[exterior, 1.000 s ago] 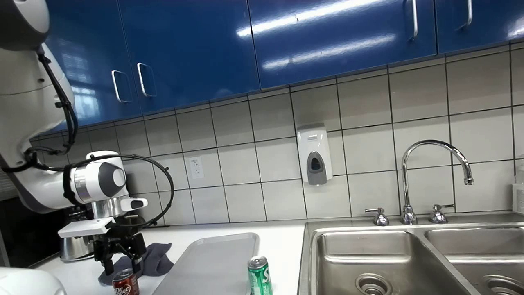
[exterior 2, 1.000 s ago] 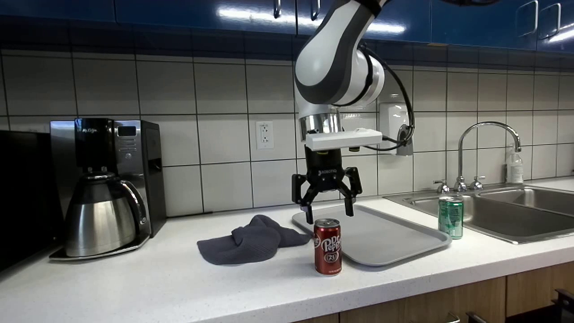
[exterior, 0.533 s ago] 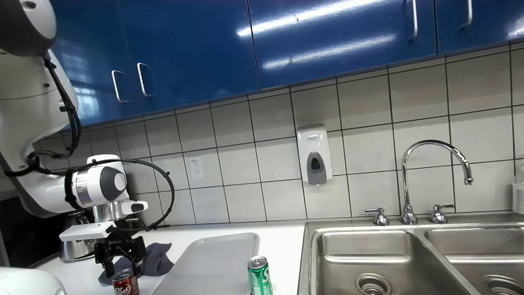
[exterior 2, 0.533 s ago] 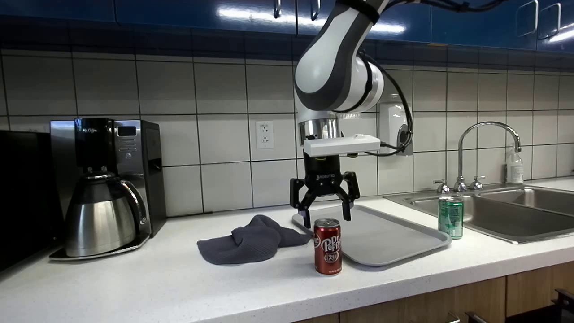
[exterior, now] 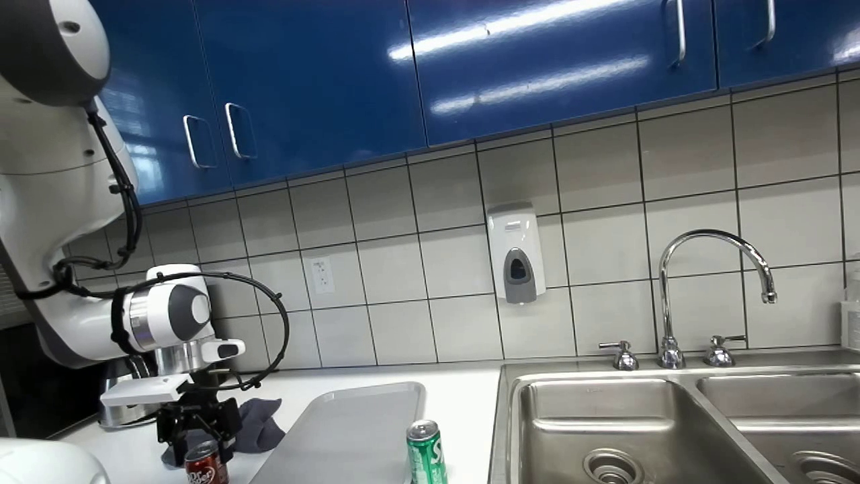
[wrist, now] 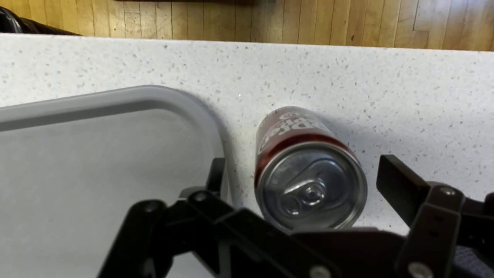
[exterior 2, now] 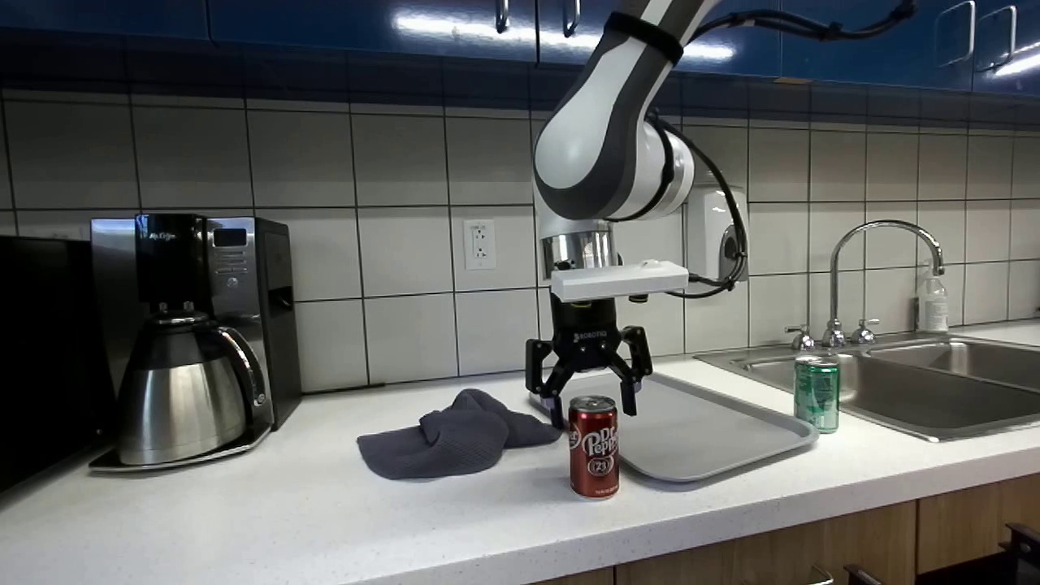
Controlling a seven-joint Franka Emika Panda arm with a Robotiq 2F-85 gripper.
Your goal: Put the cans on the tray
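Black fingers (wrist: pixel 401 185) on the gripper (exterior 2: pixel 593 410) are standing wide apart, and the red can (exterior 2: pixel 594 455) is sitting upright between them in the wrist view, a gap showing on either side of its lid. How far down they are reaching beside the can is hard to judge. The red can is resting on the white counter (exterior 2: pixel 284 520), just beside the tray (exterior 2: pixel 715 431), a strip of bare counter separating the two. In both exterior views the green can (exterior 2: pixel 816 394) is standing upright, just beside the tray and near the sink (exterior: pixel 598 407); whether it is touching the rim is unclear. Only the wrist view is clearly showing the red can's pull tab (wrist: pixel 301 195) and the wooden floor (wrist: pixel 247 21). In an exterior view the whole coffee maker (exterior 2: pixel 227 288) is standing well apart from the gripper, and a dark towel (exterior 2: pixel 467 439) is lying rumpled near the red can. In an exterior view the red can (exterior: pixel 206 466) is running off the bottom edge.
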